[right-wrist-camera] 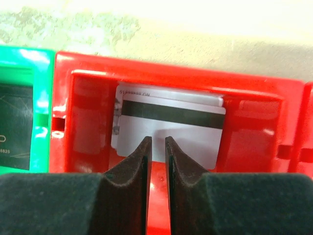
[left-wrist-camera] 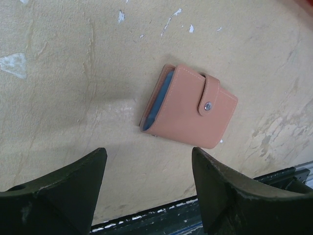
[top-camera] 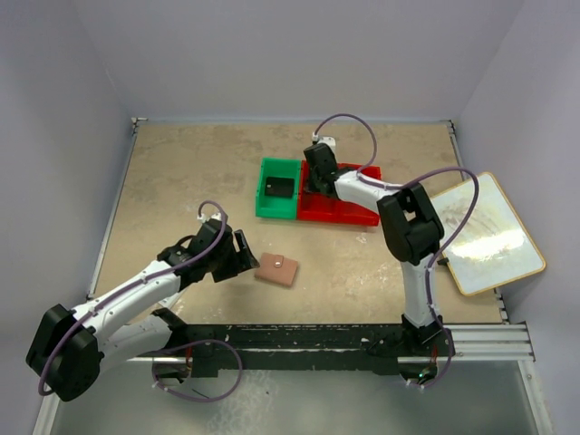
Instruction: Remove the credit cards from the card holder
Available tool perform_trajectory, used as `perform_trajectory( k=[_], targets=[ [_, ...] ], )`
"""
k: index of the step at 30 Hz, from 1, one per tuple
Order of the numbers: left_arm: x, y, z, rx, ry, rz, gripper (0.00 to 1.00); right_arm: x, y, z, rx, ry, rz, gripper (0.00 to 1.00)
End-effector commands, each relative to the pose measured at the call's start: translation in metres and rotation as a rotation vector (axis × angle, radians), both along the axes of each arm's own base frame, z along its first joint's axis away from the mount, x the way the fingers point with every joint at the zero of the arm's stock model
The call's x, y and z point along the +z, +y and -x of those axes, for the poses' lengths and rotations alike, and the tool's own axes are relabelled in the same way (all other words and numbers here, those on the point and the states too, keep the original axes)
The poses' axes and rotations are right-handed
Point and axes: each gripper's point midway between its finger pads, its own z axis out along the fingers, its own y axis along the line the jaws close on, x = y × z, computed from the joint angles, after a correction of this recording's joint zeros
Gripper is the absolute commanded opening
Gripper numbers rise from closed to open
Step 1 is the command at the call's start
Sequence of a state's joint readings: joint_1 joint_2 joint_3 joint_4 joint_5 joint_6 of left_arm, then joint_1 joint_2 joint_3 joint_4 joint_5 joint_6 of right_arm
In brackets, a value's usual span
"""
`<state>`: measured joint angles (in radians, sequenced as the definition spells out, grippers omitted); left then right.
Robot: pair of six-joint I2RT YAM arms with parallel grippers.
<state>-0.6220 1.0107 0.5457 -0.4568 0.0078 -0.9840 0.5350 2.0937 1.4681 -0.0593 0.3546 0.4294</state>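
Item: card holder [top-camera: 276,269], reddish-brown, folded shut with its snap strap fastened and a strip of blue lining showing along one side. It lies flat on the tan table [top-camera: 181,181], with bare tabletop showing all round it. Edges: the black rail [top-camera: 299,340] of the near table edge lies at 6 o'clock from the holder, near it. The green bin [top-camera: 263,195] and red bin [top-camera: 349,216] stand at 12 o'clock, well apart from it. A wood-rimmed white board [top-camera: 489,231] lies off at 3 o'clock. Left gripper [top-camera: 246,254]: jaws spread wide and empty, low over the table. The holder sits at 4 o'clock from it in the top view, just beside it and not touching. In the left wrist view the holder lies at 1 o'clock beyond the fingers [left-wrist-camera: 63,191]. Right gripper [right-wrist-camera: 157,147]: jaws nearly together with a thin slit, nothing between them. It is over the red bin, where a white card [right-wrist-camera: 171,129] with a black stripe lies flat. A dark card [right-wrist-camera: 14,122] lies in the green bin.
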Motion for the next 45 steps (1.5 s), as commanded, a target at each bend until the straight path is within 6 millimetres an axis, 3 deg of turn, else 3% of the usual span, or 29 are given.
perform_trajectory(
  k=[1,7,13,17,23,26,31,36,40,45],
  targets=[
    [0.017,-0.008,-0.012,-0.009,-0.054,0.03,0.68,0.03,-0.006,-0.016,-0.005,-0.063,0.021,0.2],
    [0.016,-0.008,-0.013,-0.015,-0.051,0.026,0.68,0.036,-0.01,-0.021,-0.006,-0.058,0.036,0.21],
    [0.023,-0.011,-0.012,-0.027,-0.066,0.044,0.68,0.073,0.007,-0.007,0.086,-0.097,-0.067,0.22],
    [0.022,-0.013,-0.002,-0.043,-0.038,0.077,0.68,0.098,0.024,0.03,0.19,-0.113,-0.188,0.26],
    [0.018,-0.018,0.012,-0.027,0.001,0.16,0.68,0.133,0.07,0.119,0.515,-0.167,-0.415,0.41],
    [0.011,-0.021,0.012,-0.005,0.017,0.187,0.67,0.12,0.092,0.161,0.664,-0.102,-0.456,0.44],
    [0.003,-0.024,0.008,0.045,0.029,0.221,0.65,0.069,0.112,0.209,0.787,0.059,-0.402,0.49],
    [0.0,-0.031,0.006,0.068,0.026,0.293,0.65,0.028,0.112,0.223,0.801,0.188,-0.354,0.52],
    [-0.013,-0.042,0.013,0.043,0.079,0.352,0.64,0.022,0.115,0.22,0.803,0.2,-0.341,0.53],
    [-0.019,-0.044,0.012,0.032,0.093,0.345,0.62,0.01,0.116,0.236,0.836,0.276,-0.356,0.51]
  ],
)
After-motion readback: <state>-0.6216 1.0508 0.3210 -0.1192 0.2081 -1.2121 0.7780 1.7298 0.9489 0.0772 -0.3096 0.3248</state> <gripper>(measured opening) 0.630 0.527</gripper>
